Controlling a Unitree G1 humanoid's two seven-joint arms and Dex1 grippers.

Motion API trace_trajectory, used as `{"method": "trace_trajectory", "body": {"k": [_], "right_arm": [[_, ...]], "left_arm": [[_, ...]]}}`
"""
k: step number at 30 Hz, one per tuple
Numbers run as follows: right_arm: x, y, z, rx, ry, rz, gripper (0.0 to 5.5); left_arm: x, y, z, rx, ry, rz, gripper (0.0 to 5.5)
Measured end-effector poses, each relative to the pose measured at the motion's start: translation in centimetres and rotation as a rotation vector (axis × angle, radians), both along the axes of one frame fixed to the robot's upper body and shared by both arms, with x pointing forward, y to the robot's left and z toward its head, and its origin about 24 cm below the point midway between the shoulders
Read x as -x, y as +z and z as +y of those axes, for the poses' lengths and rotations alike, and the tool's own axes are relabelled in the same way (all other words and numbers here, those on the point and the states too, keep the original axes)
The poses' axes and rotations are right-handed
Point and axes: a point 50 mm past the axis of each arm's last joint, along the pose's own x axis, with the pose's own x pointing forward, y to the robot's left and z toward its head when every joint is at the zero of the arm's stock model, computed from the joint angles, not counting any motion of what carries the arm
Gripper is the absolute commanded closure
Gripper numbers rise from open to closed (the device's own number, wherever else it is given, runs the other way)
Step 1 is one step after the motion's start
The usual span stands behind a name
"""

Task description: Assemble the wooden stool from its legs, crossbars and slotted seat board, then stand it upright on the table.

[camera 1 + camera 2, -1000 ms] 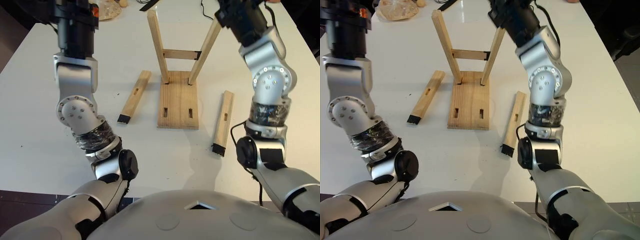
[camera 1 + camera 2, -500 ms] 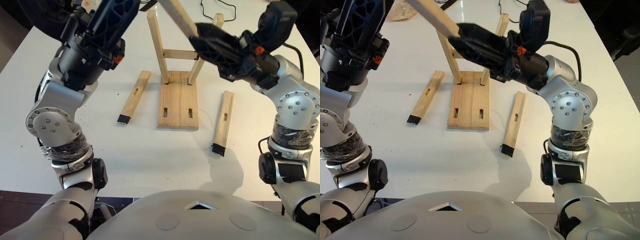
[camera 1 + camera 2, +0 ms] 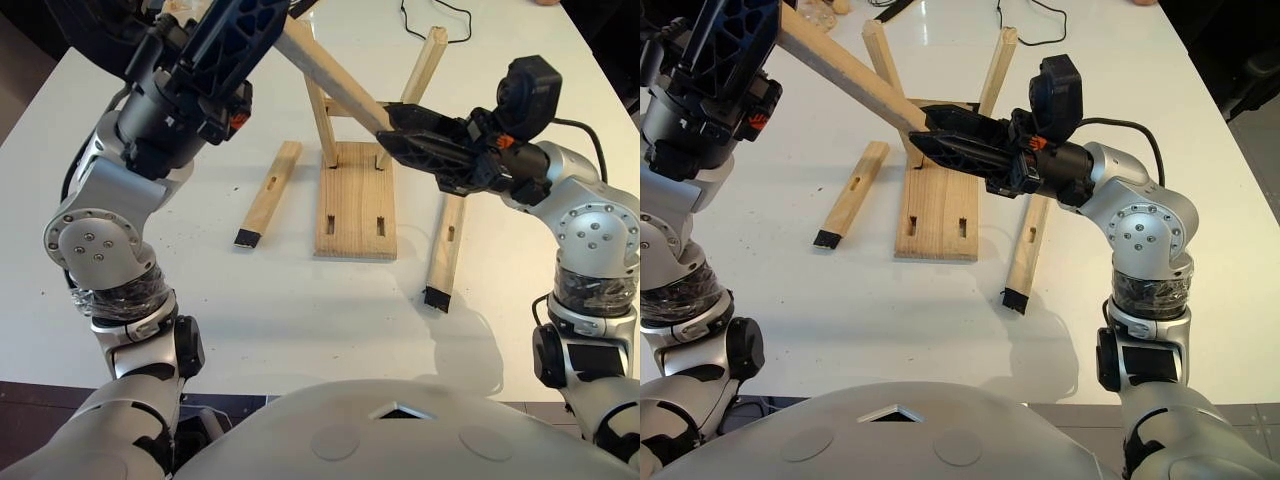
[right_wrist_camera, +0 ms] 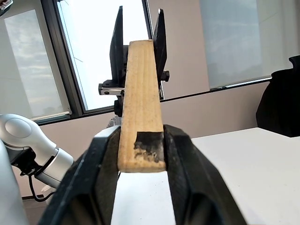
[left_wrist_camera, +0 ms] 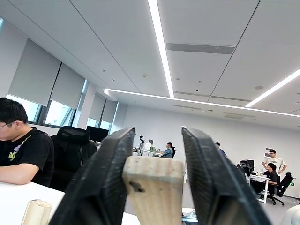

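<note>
A wooden bar with a black-marked end hangs slanted in the air above the table, held at both ends. My left gripper is shut on its upper end; my right gripper is shut on its lower, black-marked end. Below them the slotted seat board lies flat on the white table. Two legs stand in its far slots, joined by a crossbar. Its two near slots hold nothing.
Two loose slotted wooden pieces lie flat: one left of the board, one to its right, partly under my right arm. A black cable and a bag lie at the table's far edge.
Both arms swung in from raised positions and brought the bar down between them. In the last half second the bar's right end and my right gripper dropped lower, toward the standing legs.
</note>
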Motion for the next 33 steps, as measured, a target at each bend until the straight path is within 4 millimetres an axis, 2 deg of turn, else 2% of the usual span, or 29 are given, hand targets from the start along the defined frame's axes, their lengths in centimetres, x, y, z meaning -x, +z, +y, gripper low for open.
{"method": "trace_trajectory", "body": {"k": [8,9,15,20,23,27,29,32,33], "right_arm": [[0.3,0.1,0.4,-0.05,0.039,0.098,4.19],[0.3,0.1,0.4,-0.052,0.04,0.108,3.83],[-0.3,0.2,-0.2,-0.061,-0.07,0.107,3.0],[-1.8,-1.0,-1.0,-0.023,-0.216,0.169,2.96],[-3.2,-1.6,-2.3,-0.035,-0.336,0.203,2.96],[-4.7,-2.5,-3.3,0.014,-0.498,0.186,2.96],[-4.9,-3.2,-3.0,0.074,-0.532,0.164,2.96],[-4.1,-4.3,-1.6,0.105,-0.508,0.136,2.96],[-4.0,-4.6,-1.3,0.106,-0.508,0.131,2.96]], "left_arm": [[0.1,0.2,0.1,0.017,-0.003,-0.022,4.18],[0.1,0.2,0.1,0.02,-0.001,-0.023,4.18],[0.0,0.2,0.2,0.02,0.011,-0.027,4.19],[-0.4,-0.3,0.5,-0.009,0.066,-0.012,4.19],[-1.1,-2.0,1.9,-0.101,0.187,0.041,4.19],[-2.0,-5.6,6.7,-0.33,0.441,0.138,4.19],[-2.3,-6.3,8.6,-0.413,0.527,0.15,4.19],[-2.8,-7.5,10.8,-0.572,0.606,0.159,4.19],[-3.0,-8.4,11.4,-0.628,0.621,0.181,4.19]]}}
